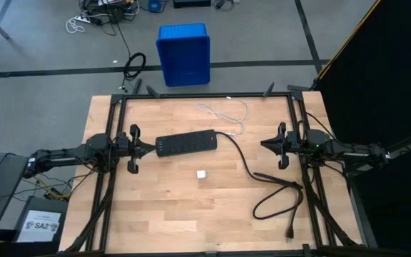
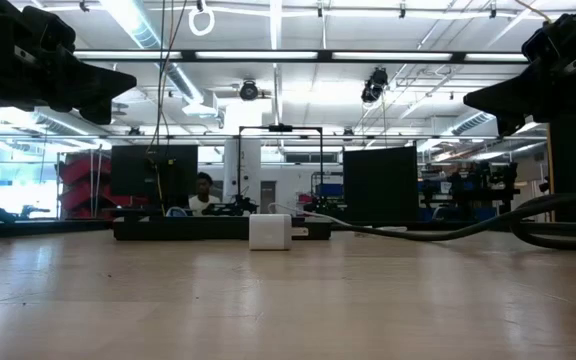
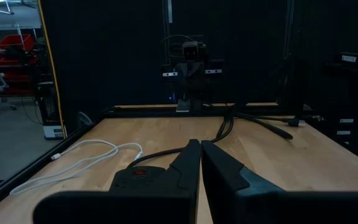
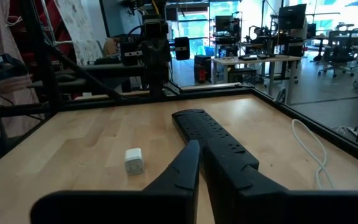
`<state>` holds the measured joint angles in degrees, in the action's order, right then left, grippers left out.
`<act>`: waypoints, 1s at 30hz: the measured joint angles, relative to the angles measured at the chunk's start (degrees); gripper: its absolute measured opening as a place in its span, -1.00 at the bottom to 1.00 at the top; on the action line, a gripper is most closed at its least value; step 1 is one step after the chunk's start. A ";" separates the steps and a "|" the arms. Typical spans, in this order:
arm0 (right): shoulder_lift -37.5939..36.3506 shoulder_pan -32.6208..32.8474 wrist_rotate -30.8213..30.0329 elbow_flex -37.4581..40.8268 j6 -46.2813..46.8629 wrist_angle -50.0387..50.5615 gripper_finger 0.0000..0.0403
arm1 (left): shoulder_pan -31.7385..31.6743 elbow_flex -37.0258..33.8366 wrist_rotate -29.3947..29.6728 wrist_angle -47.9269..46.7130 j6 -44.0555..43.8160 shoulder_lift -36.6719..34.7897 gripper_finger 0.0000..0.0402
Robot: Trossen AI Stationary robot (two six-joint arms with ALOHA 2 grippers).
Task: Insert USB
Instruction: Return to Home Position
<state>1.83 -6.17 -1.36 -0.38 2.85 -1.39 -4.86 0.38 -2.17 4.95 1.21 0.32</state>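
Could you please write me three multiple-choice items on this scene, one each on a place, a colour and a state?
1. Where is the white adapter relative to the black power strip? A plugged into it; B loose on the table, apart from it; C on top of it.
2. What colour is the USB cable? A black; B white; C blue.
3. How are the left gripper and right gripper? A both shut, empty; B both open; C both gripping the cable.
Answers: 1 B, it lies alone on the wood; 2 B, it shows pale on the wood; 3 A, each wrist view shows fingers together, holding nothing.
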 joint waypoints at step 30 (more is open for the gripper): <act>0.00 -0.01 0.01 0.00 0.00 -0.01 -1.00 | 0.00 0.00 -0.01 0.00 0.01 0.02 -1.00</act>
<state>1.83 -6.18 -1.34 -0.38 2.85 -1.40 -4.86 0.38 -2.17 4.95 1.21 0.34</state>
